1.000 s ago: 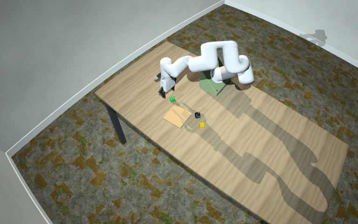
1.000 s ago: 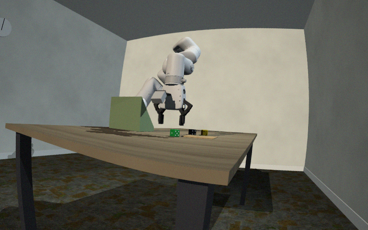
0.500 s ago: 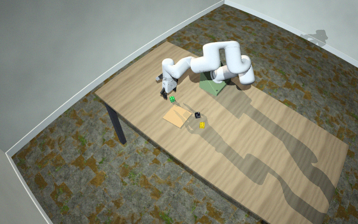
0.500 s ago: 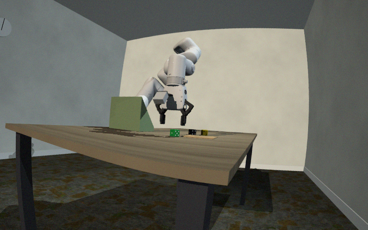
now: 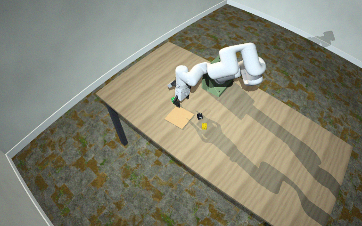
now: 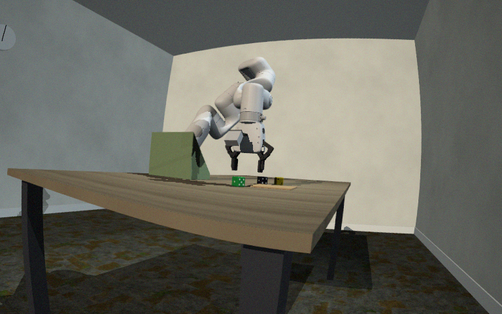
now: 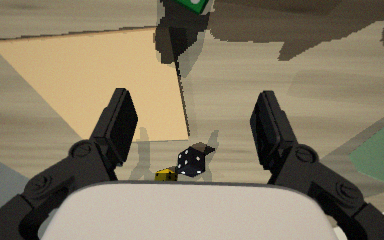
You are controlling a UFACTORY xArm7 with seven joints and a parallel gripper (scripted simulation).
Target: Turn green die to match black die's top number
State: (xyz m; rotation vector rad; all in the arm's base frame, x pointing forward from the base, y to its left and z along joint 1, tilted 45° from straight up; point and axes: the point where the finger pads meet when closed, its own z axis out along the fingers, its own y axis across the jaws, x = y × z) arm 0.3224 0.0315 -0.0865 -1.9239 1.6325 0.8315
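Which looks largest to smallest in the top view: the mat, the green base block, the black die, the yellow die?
1. Green base block, though the arm hides part of it.
2. Mat.
3. Black die and yellow die: they look alike in size, so I would not rank one over the other.

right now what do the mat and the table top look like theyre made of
The mat looks like thin cardboard or cork: flat, matte, uniform tan, no grain. The table top looks like light wood or wood-look laminate: wavy grain lines, dull finish. Neither can be settled from looks alone.
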